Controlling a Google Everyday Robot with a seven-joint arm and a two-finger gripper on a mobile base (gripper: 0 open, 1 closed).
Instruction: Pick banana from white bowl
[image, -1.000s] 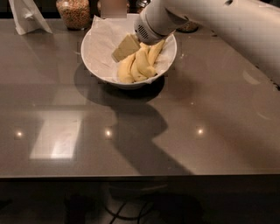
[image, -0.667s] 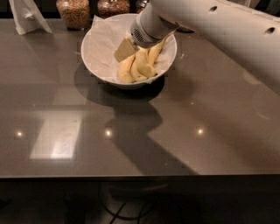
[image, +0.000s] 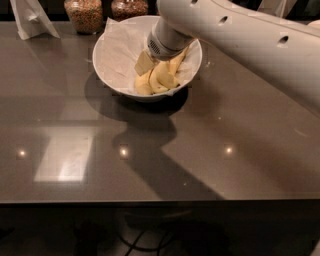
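A large glossy white bowl (image: 116, 77) lined with crinkled white paper stands at the back middle of the dark table. Yellow bananas (image: 161, 79) lie in its right half. My gripper (image: 146, 62) reaches down into the bowl from the upper right, right over the bananas. One pale finger (image: 144, 63) shows at the bananas' left edge. The white arm covers the bowl's back right rim.
Two glass jars of grains (image: 84, 13) stand behind the bowl at the table's back edge. A white folded paper item (image: 31, 19) stands at the back left. The dark glossy table (image: 150, 160) stretches toward the front edge.
The arm has shifted slightly to the left and lower over the bowl. The gripper now sits deeper among the bananas. The bowl has not moved.
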